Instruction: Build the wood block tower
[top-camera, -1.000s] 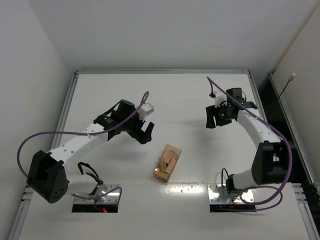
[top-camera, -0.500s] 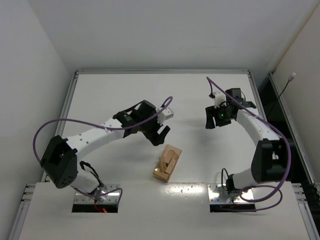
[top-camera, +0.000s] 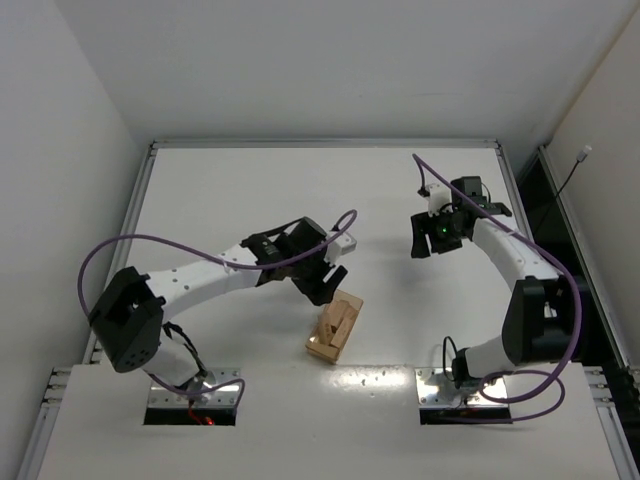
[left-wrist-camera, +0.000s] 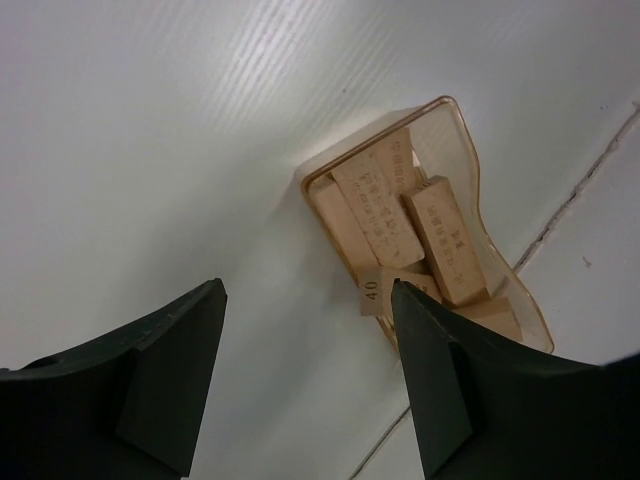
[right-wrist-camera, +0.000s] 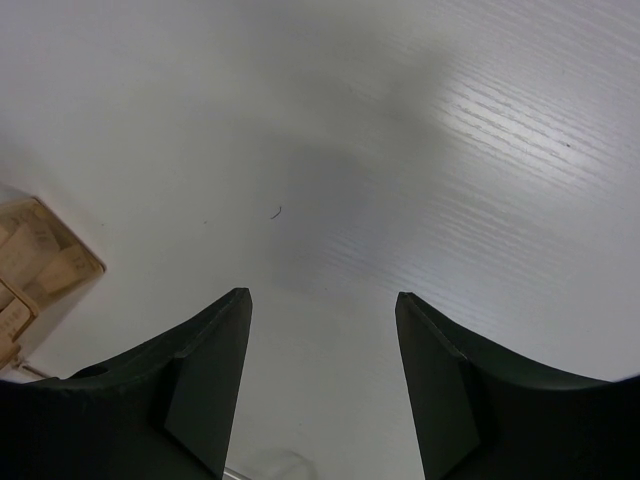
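Several small light-tan wooden bars lie jumbled in a clear plastic tray near the table's front middle; no standing tower shows. My left gripper is open and empty, hovering just above and to the left of the tray. In the left wrist view the bars fill the tray. One bar end marked "40" sits close to the right finger of my left gripper. My right gripper is open and empty, apart at the right. It is over bare table, with the bars at the view's left edge.
The white table has a raised metal rim at the back and sides. A seam in the tabletop runs beside the tray. White walls enclose the table on the left and back.
My left arm has swung right and toward the front, bringing its open gripper from the table's left-middle up beside the tray. The right arm and the tray have not moved.
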